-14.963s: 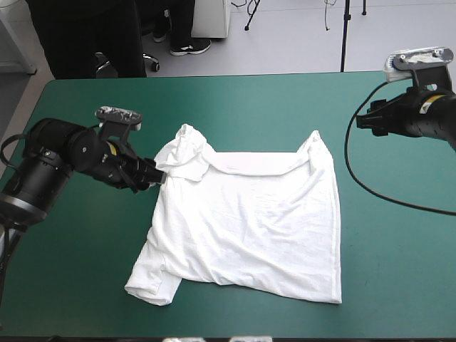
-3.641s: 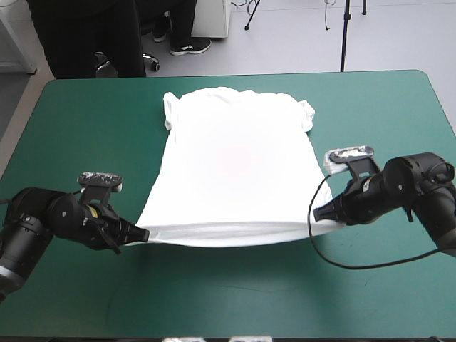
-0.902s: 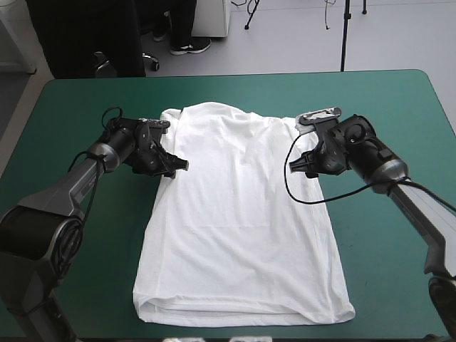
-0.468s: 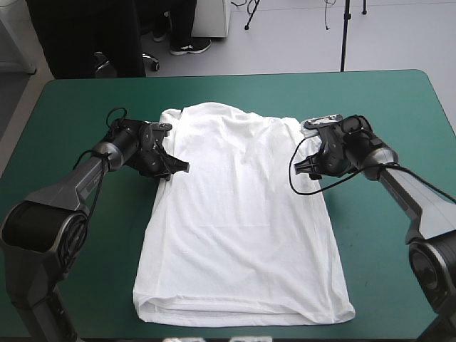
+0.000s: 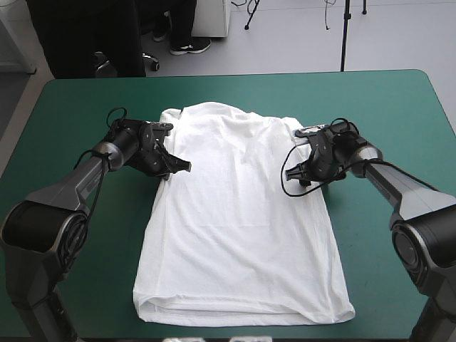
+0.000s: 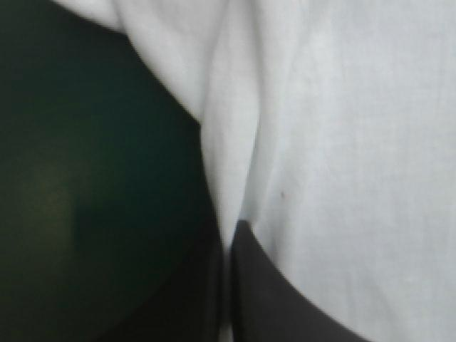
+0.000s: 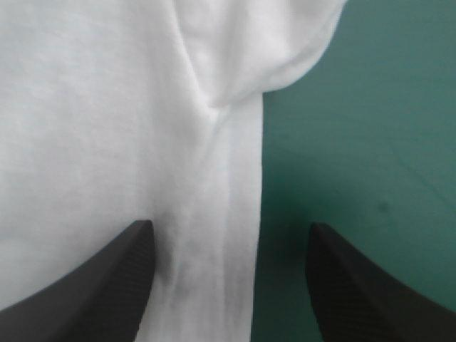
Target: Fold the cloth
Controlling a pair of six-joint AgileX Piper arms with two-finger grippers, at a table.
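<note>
T-shirt (image 5: 242,235) spread flat on teal-green bench (image 5: 85,107) | left hand (image 5: 184,166) clamped on T-shirt's left edge below sleeve | right hand (image 5: 288,174) fingers apart, straddling right edge below sleeve

Teal-green surface (image 5: 78,100) w/ rounded corners; pale grey floor (image 5: 299,46) beyond; thin black stand (image 5: 344,35), maybe a white cabinet (image 5: 211,18).

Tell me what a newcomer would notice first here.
The white T-shirt lies spread flat down the middle of the teal-green table, shoulders toward the far edge. The left gripper is shut on a fold at its left edge just below the sleeve. The right gripper stands open, straddling the opposite edge.
</note>
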